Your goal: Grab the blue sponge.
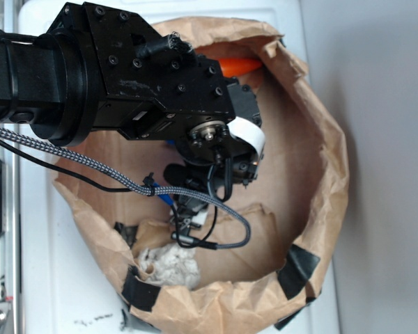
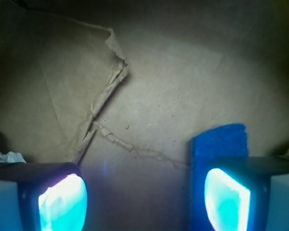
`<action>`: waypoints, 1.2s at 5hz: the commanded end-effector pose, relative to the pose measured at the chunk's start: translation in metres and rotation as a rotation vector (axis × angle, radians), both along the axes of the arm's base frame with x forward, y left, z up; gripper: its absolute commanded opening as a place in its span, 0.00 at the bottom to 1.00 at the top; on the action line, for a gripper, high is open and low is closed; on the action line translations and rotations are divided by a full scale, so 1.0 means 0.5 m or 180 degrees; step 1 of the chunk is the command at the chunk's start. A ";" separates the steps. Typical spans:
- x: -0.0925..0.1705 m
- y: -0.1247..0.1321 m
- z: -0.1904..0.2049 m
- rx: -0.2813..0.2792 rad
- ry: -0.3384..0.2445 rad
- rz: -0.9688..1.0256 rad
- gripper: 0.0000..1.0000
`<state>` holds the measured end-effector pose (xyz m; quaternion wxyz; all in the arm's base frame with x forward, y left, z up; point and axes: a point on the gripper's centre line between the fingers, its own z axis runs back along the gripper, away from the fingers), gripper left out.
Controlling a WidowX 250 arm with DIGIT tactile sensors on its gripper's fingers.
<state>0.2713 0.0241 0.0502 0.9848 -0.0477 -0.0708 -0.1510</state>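
We are in the approach step, not yet the grasp. In the wrist view our black two-fingered gripper (image 2: 144, 197) stands wide open, its two pads glowing cyan at the bottom corners of the frame with bare brown paper between them. It has hold of nothing.

The small flat bright-blue sponge (image 2: 216, 144) lies on the paper floor at the right-hand finger (image 2: 229, 197), not in the gap. Its top edge shows ahead of that finger and a blue strip runs down the finger's inner side. Whether the finger touches it or hangs just above, we cannot tell.

From the exterior view the black arm (image 1: 125, 76) reaches down into the crumpled brown paper bag with black tape patches (image 1: 313, 118) and hides the sponge almost wholly. An orange toy carrot (image 1: 240, 67) peeks out beyond the wrist, against the bag's far wall. A whitish wad of cloth (image 1: 171, 263) lies on the near side; its edge shows off the left finger in the wrist view. A torn fold of paper (image 2: 106, 96) crosses the floor ahead of the left finger.

Our judgement: the next move calls for a sideways shift toward the right finger, so the sponge sits between the pads, then a short descent and closing. Closing from here would likely miss or only clip its edge.
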 end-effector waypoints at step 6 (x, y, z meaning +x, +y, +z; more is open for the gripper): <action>0.010 0.011 -0.016 -0.0119 -0.0395 -0.0079 1.00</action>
